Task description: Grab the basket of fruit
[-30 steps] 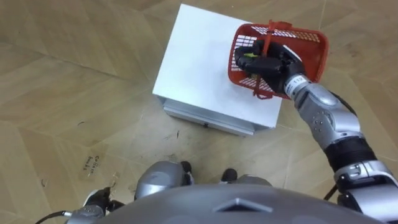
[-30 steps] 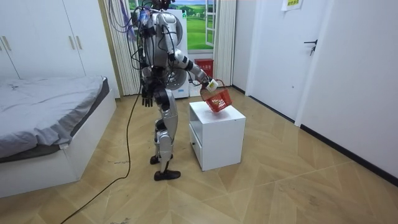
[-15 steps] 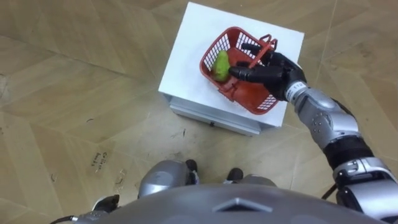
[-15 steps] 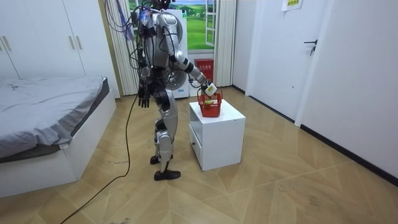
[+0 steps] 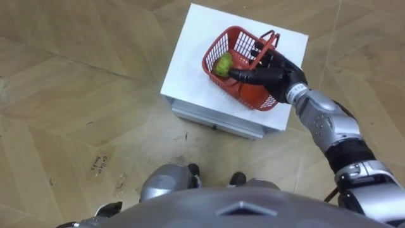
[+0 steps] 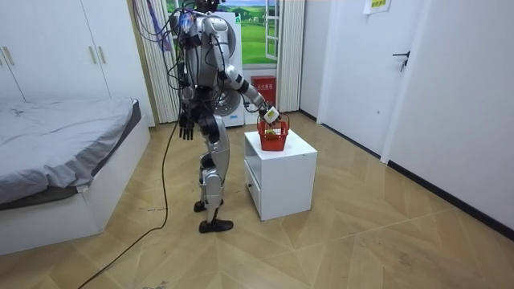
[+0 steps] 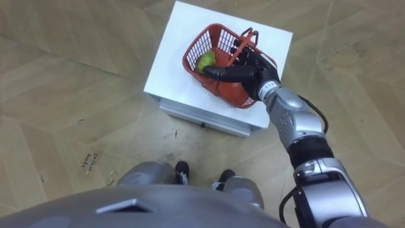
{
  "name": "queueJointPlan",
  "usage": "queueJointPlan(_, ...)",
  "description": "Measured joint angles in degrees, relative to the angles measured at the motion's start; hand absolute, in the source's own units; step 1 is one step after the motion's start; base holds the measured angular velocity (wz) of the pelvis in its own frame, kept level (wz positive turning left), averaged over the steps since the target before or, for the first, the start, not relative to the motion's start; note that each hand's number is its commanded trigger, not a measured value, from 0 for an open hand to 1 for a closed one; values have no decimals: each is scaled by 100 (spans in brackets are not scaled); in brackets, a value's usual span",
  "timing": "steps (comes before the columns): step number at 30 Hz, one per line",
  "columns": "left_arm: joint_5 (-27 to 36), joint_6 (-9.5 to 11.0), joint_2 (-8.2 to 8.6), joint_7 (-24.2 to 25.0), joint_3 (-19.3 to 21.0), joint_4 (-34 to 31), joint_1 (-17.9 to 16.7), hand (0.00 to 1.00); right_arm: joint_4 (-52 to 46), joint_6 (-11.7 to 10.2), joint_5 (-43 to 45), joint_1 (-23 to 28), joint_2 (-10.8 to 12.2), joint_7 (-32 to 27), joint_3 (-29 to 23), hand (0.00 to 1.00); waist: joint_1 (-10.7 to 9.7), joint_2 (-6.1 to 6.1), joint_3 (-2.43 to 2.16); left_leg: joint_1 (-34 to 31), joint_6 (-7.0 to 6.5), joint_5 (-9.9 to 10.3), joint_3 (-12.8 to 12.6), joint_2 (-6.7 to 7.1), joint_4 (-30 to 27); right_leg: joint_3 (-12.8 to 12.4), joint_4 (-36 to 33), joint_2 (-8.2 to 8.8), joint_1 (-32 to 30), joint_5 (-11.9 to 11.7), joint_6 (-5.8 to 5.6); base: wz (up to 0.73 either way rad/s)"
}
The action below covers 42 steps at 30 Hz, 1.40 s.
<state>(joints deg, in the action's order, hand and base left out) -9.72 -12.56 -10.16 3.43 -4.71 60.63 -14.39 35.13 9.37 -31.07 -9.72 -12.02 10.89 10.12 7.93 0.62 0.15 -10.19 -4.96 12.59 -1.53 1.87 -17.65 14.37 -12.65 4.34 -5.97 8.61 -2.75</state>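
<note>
Fruit basket (image 5: pixel 250 94), a red plastic mesh one, is over the white bedside cabinet (image 5: pixel 190 69), toward the right side of its top as the robot sees it, and it is no longer in the right hand's grasp. It appears level, its mouth facing up. Its base rests on the top.

The robot stands upright on the wood parquet floor (image 5: pixel 69 95) at the cabinet's front, with the bed (image 6: pixel 64 152) well apart behind it. The cabinet is a low white box, its drawer front (image 5: pixel 215 120) facing the robot's feet and its top bare apart from the basket.

The right hand (image 5: pixel 275 73) reaches out on an extended arm. Its dark fingers are open beside the basket's raised handle (image 5: pixel 272 37), and one digit lies stretched across the mouth toward the fruit. The left hand (image 6: pixel 185 128) hangs by the hip, fingers loose, holding nothing.

The basket holds one rounded green fruit (image 5: pixel 223 63), lying against the wall on the left side. The hand hides part of the inside, so I cannot rule out more.

By my reading the basket is set down and the release is the step in hand. The next move calls for the open hand to draw back clear of the handle, the basket left standing on the cabinet.
</note>
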Motion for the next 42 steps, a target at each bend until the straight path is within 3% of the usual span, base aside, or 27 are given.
queueJointPlan(7,-3,7,3,-19,45,-111,-28,0,-3,-1,-5,223,5,60,-15,0,-59,114,21,176,1,1,-9,-3,101,0,8,-5,152,0,0,0)
queueJointPlan(12,0,42,4,-35,192,-100,-34,0,-122,-2,-24,359,-38,167,-207,0,-290,201,7,245,1,1,-5,-2,93,-18,10,-5,213,0,0,0)
queueJointPlan(19,0,118,29,-62,524,-102,-29,0,-554,-179,0,839,-53,233,-695,0,-499,197,3,458,17,10,-155,-19,221,-156,153,-38,368,0,0,-12)
queueJointPlan(24,-6,135,32,-77,572,-151,-36,0,-922,-182,94,1299,-185,217,-825,0,-671,207,-17,523,23,9,-261,-27,284,-241,202,-47,373,-1,1,-11)
queueJointPlan(33,0,216,26,-289,694,-154,-50,0,-1172,-183,430,1586,-185,229,-1428,0,-955,264,-41,778,22,9,-577,-44,464,-642,197,-79,405,-1,1,-19)
queueJointPlan(36,29,229,24,-299,820,-167,-16,0,-1339,-206,541,1886,-179,196,-1585,0,-1021,262,-44,835,22,9,-601,-53,508,-645,204,-86,433,-1,1,-8)
queueJointPlan(39,39,253,24,-318,906,-162,-32,0,-1300,-227,845,2158,-178,165,-1591,0,-1071,247,-39,974,31,14,-598,-62,588,-634,211,-101,546,-1,1,0)
queueJointPlan(42,18,265,27,-415,905,-186,-36,0,-391,-361,1460,2229,-133,119,-1586,0,-1089,248,-31,1079,37,18,-596,-69,674,-628,222,-112,659,-1,1,1)
